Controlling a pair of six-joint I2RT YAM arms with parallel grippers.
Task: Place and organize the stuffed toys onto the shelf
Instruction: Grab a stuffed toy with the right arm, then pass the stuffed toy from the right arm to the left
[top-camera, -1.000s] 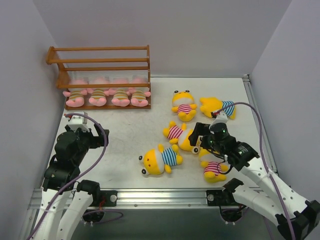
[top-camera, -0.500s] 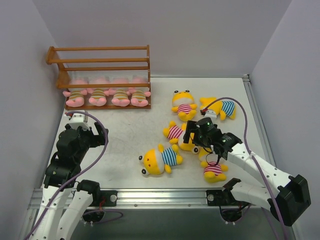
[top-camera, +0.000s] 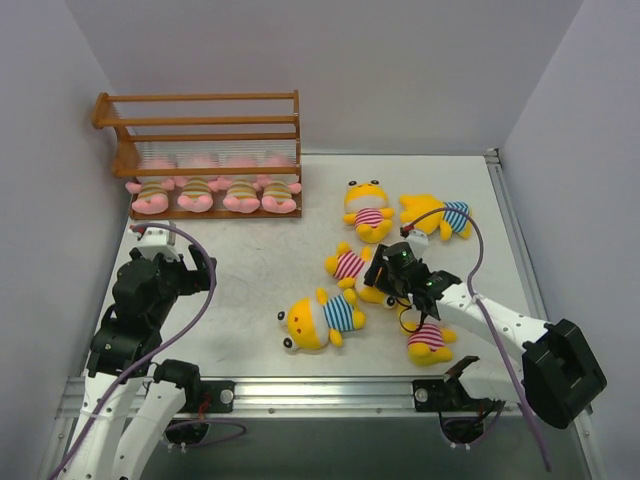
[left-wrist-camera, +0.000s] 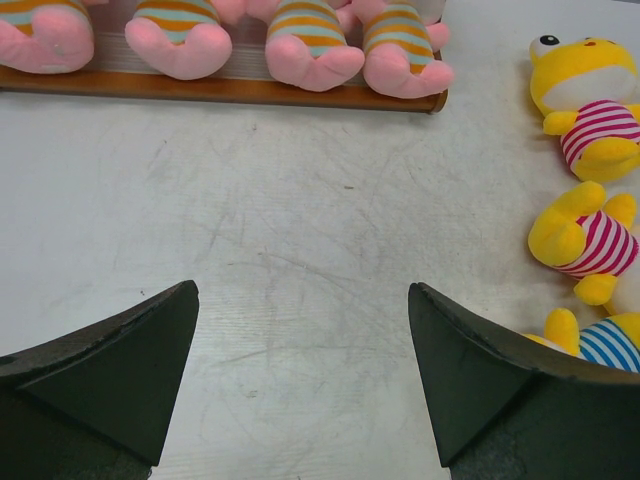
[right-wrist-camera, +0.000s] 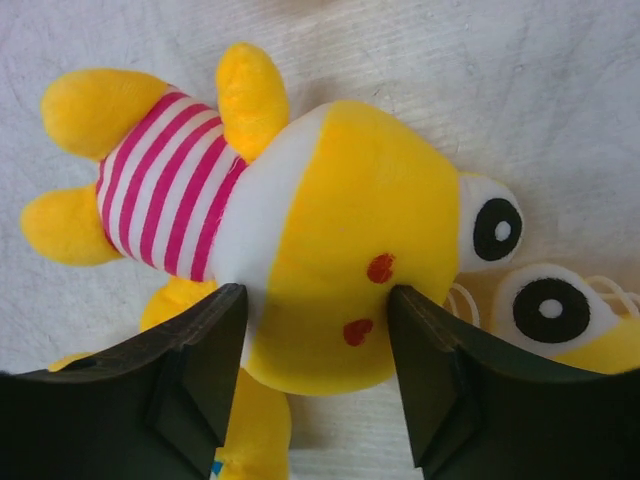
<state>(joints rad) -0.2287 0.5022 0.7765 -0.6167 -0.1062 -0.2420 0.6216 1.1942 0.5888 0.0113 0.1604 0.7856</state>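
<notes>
Black right pincer (right-wrist-camera: 310, 300): half-open, astride the head of a yellow toy (right-wrist-camera: 330, 230) in a pink-striped shirt. Both fingers (right-wrist-camera: 190, 370) lie against the plush, but I cannot tell whether they squeeze it.
Toy's place: flat on the bench (top-camera: 250, 250), right of the middle, well apart from the shelf (top-camera: 200, 120).
Handling: soft, light and springy by the look. It should give under the jaws rather than slip or break.
Where to hold: the head, the fattest lump. The thin arms and legs would likely flop out of a grip.
Snag: a second yellow head (right-wrist-camera: 560, 320) lies just beside the right-hand finger and could be caught too.
Left pincer (left-wrist-camera: 300, 300): wide open, holding nothing, above bare bench near the left edge.
Shelf: far left corner of the bench. Four pink toys (top-camera: 215, 195) fill the bottom tier, and the two upper tiers show nothing on them.
Surface: pale, scuffed, smooth-looking.
Room: pale walls stand close on the left, far and right sides. The other yellow toys (top-camera: 368, 212) are scattered over the right half of the bench, and the stretch between them and the shelf lies bare.
</notes>
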